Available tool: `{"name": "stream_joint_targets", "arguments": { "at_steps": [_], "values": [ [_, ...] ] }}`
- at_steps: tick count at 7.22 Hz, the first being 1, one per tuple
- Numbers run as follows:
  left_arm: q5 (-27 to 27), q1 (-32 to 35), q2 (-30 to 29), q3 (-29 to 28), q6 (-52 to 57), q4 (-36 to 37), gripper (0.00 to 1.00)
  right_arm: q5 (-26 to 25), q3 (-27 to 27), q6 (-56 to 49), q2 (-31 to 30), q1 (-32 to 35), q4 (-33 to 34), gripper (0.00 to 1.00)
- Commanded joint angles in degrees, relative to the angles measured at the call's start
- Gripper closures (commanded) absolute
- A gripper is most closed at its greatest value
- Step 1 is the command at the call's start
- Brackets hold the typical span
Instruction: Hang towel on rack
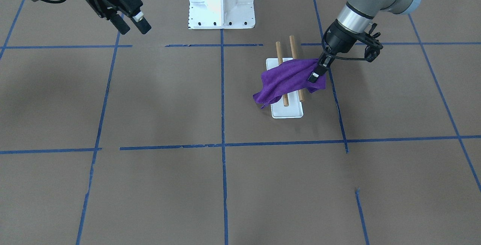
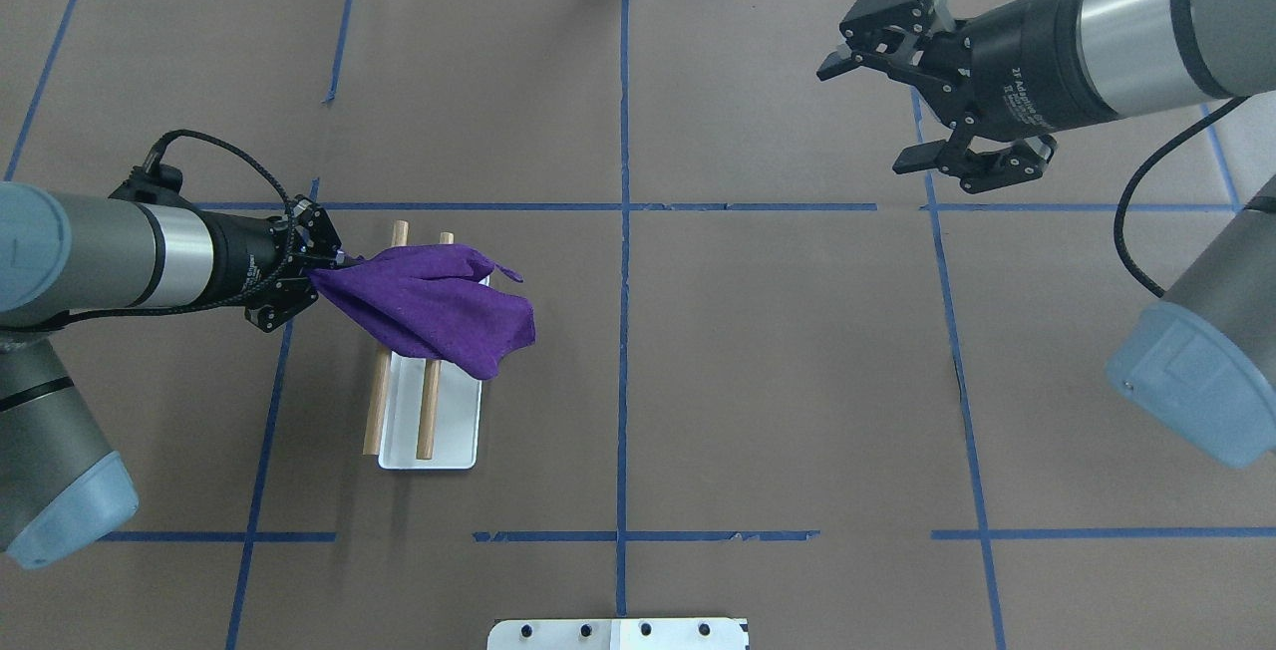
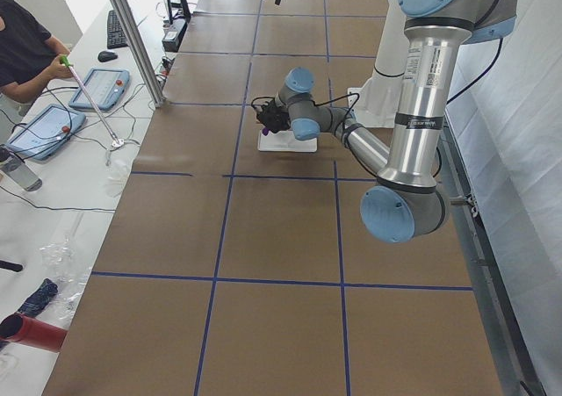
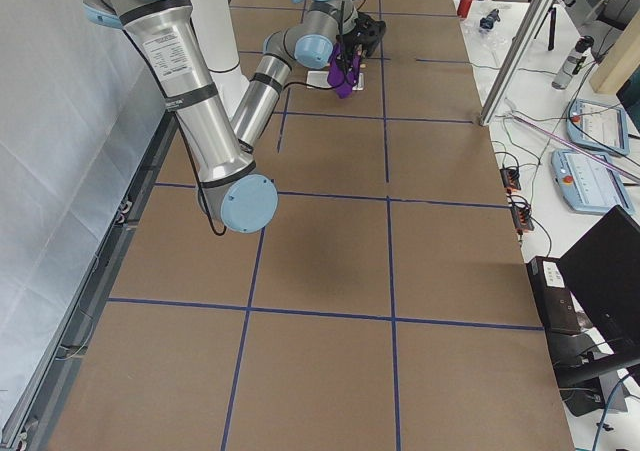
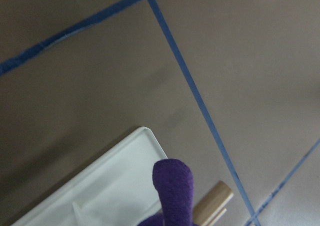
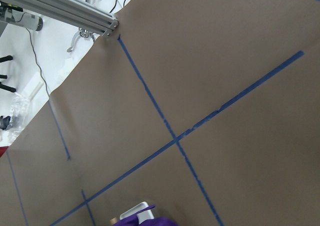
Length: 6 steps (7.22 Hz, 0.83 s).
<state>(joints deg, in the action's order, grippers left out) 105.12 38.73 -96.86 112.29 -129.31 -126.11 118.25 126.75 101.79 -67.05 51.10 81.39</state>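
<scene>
This was a robotics lab. The bench [image 2: 758,381] was covered in brown paper, and blue tape lines [image 2: 623,331] divided it into large squares. A left arm [image 2: 90,251] and a right arm [image 2: 1126,32], both grey industrial arms with pale blue joint caps, reached over it from beside a white bolted pedestal [image 1: 221,0]. An aluminium frame post [image 3: 136,40] rose at the bench's edge. Next to it, a white side table [image 3: 35,194] held control pendants [image 3: 98,89], a keyboard [image 3: 116,29] and loose cables. An operator [image 3: 22,49] in a dark shirt sat there. A monitor [image 4: 605,271] stood at the other end, and white sheeting [image 4: 50,171] hung behind the robot.
</scene>
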Motion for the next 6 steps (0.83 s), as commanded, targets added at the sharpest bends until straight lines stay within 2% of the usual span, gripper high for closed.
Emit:
{"name": "stream_joint_targets", "arguments": {
  "at_steps": [1,5,6],
  "values": [
    [-0.09,1.34,1.32,-0.58,0.20,0.07,1.00,0.05,-2.02,-5.28,-2.12,1.55,0.17,0.00],
    [-0.01,1.43,0.88,-2.51,0.20,0.07,1.00,0.06,-2.29,-5.55,-2.65,1.90,0.35,0.00],
    [0.08,1.17,0.71,-2.69,0.29,0.07,0.60,0.06,-2.38,-5.55,-2.56,1.99,0.35,0.00]
  ]
}}
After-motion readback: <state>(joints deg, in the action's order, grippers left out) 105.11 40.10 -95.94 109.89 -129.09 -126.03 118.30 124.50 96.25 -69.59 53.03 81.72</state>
